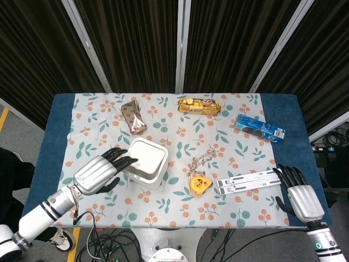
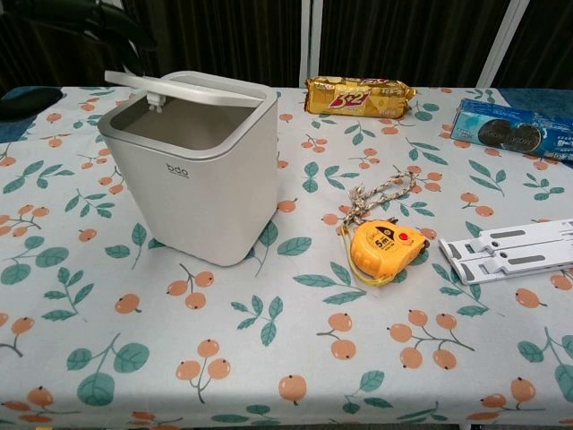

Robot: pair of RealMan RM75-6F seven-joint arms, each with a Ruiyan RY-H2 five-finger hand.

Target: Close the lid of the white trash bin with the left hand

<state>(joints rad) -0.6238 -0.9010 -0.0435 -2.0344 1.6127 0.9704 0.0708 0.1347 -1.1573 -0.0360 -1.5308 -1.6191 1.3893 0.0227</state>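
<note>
White plastic, the trash bin (image 2: 192, 166) is standing left of centre on the tablecloth, its hinged lid (image 2: 183, 87) hovering ajar above the rim. It looks light and stiff, likely to skid, so pressing the lid's top near its free edge seems best. Just left of it, the left hand (image 1: 98, 173) is reaching with fingers spread, holding nothing. The right hand (image 1: 299, 195) is hovering open, near right.
</note>
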